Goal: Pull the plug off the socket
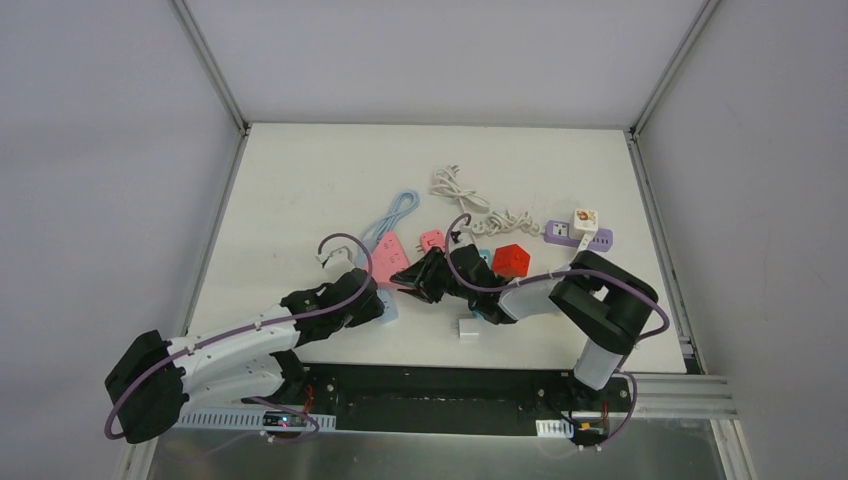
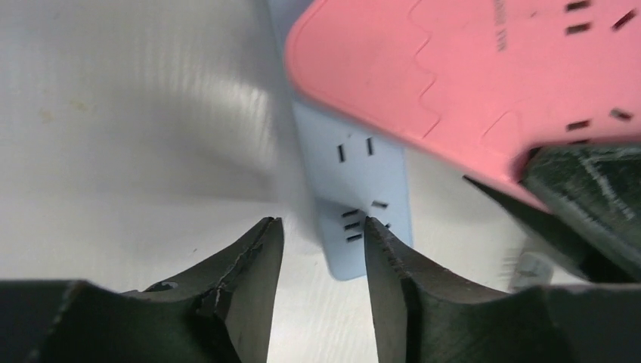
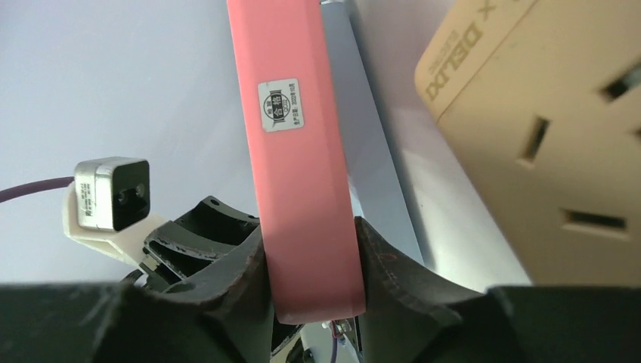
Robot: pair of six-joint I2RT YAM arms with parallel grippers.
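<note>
The top view looks down from the near edge over the whole counter (image 1: 300, 180). Both wrist views sit very close, sharing the pink strip (image 2: 453, 76).

Red cube adapter (image 1: 511, 260), purple strip (image 1: 603, 241), white cable (image 1: 447, 183)

**Two-arm rig, overhead and wrist views.** The left arm (image 1: 235, 350), at the lower left of the overhead frame, had white tubular links set between bulky matt-black joint housings (image 1: 150, 385). The right arm (image 1: 600, 310), at the lower right, was built alike. A thin purple cable (image 1: 342, 237) ran in loose loops along each arm. Small circuit boards (image 1: 285, 420) sat by the bases along the bottom edge. The left gripper (image 2: 321, 246) and right gripper (image 3: 310, 261) each carried two black, tapering fingers (image 2: 246, 280) with a rough, layered surface. A grey camera block (image 3: 113, 193) sat on a cream bracket (image 3: 106, 238), middle left of the right wrist frame.
</note>
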